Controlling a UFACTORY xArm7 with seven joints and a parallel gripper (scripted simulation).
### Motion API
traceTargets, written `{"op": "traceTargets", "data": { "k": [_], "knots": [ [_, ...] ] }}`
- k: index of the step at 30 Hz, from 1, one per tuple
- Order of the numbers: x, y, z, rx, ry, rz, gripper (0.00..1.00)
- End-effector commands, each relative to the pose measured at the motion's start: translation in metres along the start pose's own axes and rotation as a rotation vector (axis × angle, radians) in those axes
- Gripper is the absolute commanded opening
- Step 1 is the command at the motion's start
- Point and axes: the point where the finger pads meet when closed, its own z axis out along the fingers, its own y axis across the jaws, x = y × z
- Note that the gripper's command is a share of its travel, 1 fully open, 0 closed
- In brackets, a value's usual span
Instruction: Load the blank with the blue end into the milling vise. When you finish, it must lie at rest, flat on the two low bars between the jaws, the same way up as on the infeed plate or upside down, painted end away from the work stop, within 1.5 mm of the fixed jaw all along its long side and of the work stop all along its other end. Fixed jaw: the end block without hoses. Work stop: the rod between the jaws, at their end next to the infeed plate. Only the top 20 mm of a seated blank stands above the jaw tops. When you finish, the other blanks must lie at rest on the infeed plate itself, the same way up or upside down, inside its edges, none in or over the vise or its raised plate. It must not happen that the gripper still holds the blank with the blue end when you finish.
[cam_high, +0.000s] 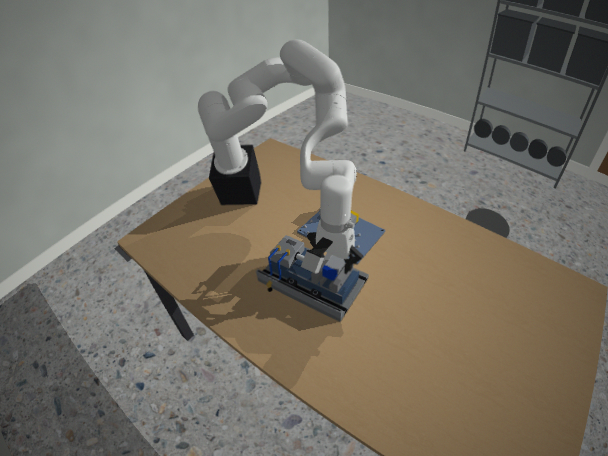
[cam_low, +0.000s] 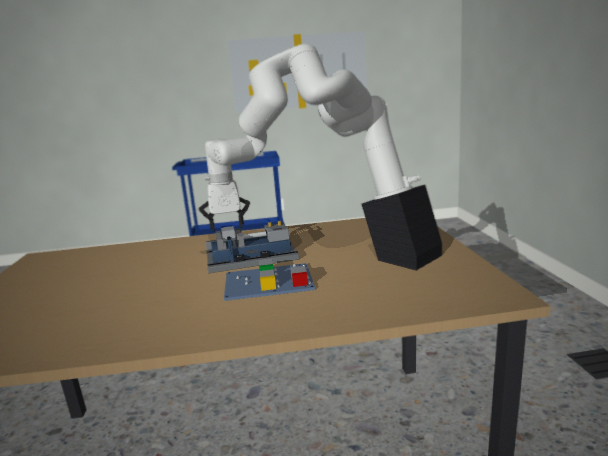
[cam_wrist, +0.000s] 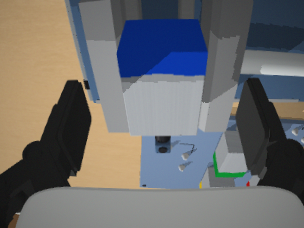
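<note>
Brown table (cam_high: 450, 320) holds the vise (cam_high: 305, 280), where the blue blank (cam_wrist: 162, 85) sits between the jaws, and my gripper (cam_wrist: 163, 97), wide open and empty, should probably lift away next.

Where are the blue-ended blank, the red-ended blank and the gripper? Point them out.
blue-ended blank (cam_wrist: 160, 42): wrist view, on its blue painted top.
red-ended blank (cam_low: 299, 279): exterior view, on its red end face.
gripper (cam_low: 224, 219): exterior view, midway between open fingertips.
</note>
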Motion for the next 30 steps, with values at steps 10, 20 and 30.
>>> {"op": "traceTargets", "data": {
  "k": [10, 20, 30],
  "knots": [
    [0.0006, -0.0015, -0.0044, 0.004, 0.001, 0.0, 1.0],
    [0.0006, -0.0014, -0.0062, 0.004, 0.001, 0.0, 1.0],
    [0.0006, -0.0014, -0.0074, 0.004, 0.001, 0.0, 1.0]
  ]
}}
